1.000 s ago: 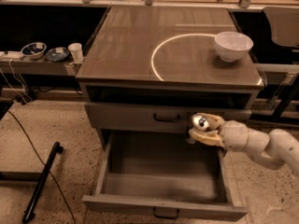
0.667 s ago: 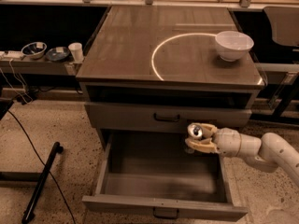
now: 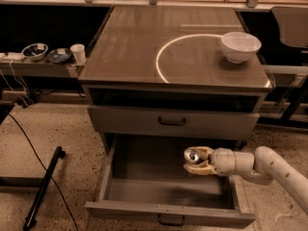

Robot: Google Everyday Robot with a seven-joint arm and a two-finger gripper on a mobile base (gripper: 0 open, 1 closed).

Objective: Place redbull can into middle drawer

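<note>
The redbull can (image 3: pixel 193 156) is a slim silvery can, lying sideways with its shiny round top facing me. My gripper (image 3: pixel 196 160) comes in from the right on a white arm and is shut on the can. It holds the can over the right part of the open middle drawer (image 3: pixel 144 182). That drawer is the wide grey tray pulled out at the bottom of the cabinet, with a dark handle (image 3: pixel 171 220) on its front. The can hangs above the tray floor, not resting on it.
The handled grey drawer (image 3: pixel 172 121) above is closed. A white bowl (image 3: pixel 240 46) stands at the right side of the cabinet top (image 3: pixel 144 52). A shelf at left holds bowls (image 3: pixel 34 51) and a white cup (image 3: pixel 77 53). A black pole (image 3: pixel 43 186) lies on the floor.
My gripper with the can has moved left and down, from beside the drawer's right edge to over the inside of the open drawer.
</note>
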